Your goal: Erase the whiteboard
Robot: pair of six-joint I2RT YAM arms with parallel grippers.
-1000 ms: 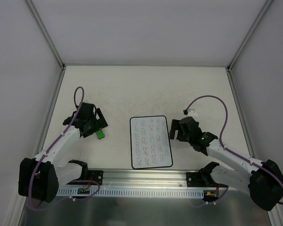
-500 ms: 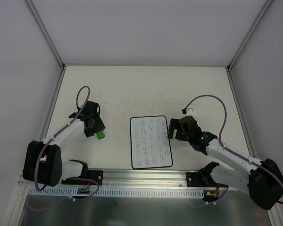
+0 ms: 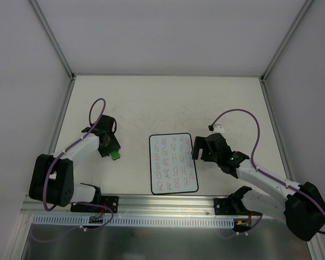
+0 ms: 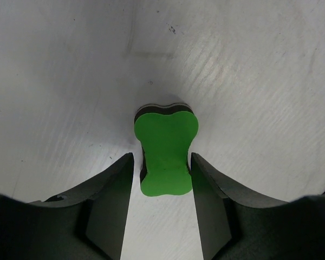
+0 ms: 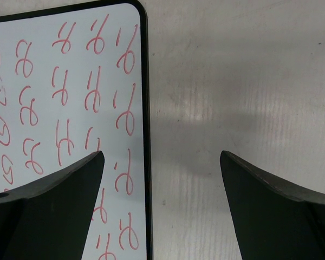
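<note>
The whiteboard [image 3: 173,162] lies flat at the table's middle, covered with rows of red scribbles. The green eraser [image 3: 115,155] lies on the table to its left. My left gripper [image 3: 110,149] is low over the eraser. In the left wrist view the left gripper [image 4: 162,165] is open, and its fingers stand on either side of the eraser's [image 4: 167,146] near end, close to its sides. My right gripper [image 3: 197,149] is open wide and empty over the board's right edge. In the right wrist view the right gripper [image 5: 161,162] straddles that edge of the whiteboard [image 5: 59,108].
The cream tabletop [image 3: 151,103] is boxed in by white walls at the back and sides. A metal rail [image 3: 162,208] runs along the near edge between the arm bases. Purple cables loop over both arms.
The left arm folded in closer to its base, with its gripper staying over the eraser. The right gripper shifted slightly left onto the board's right edge.
</note>
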